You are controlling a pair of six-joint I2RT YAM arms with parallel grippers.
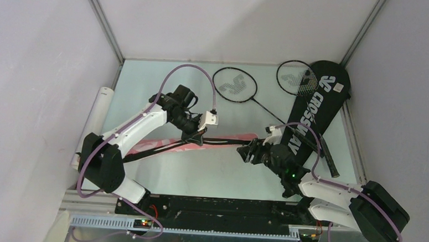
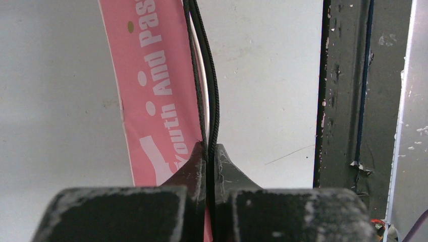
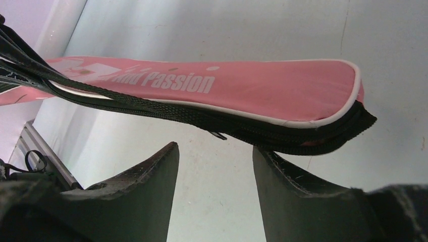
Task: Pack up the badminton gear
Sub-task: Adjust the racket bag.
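The pink bag (image 1: 161, 145) lies across the table's middle, its narrow end raised. My left gripper (image 1: 199, 136) is shut on the bag's black zipper edge (image 2: 209, 101), with the pink cloth (image 2: 156, 85) to its left. My right gripper (image 1: 248, 152) is open just below the bag's narrow end (image 3: 323, 96). Its right finger (image 3: 282, 166) touches the black zipper seam (image 3: 303, 141); the left finger (image 3: 161, 166) is free. Two black rackets (image 1: 235, 86) (image 1: 297, 80) lie at the back, one on the black CROSSWAY bag (image 1: 310, 112). The translucent white tube (image 1: 99, 112) lies at the left edge.
White walls with metal posts close in the table on the left, back and right. A black base rail (image 1: 213, 207) runs along the near edge. A small zipper pull (image 3: 218, 135) hangs under the pink bag.
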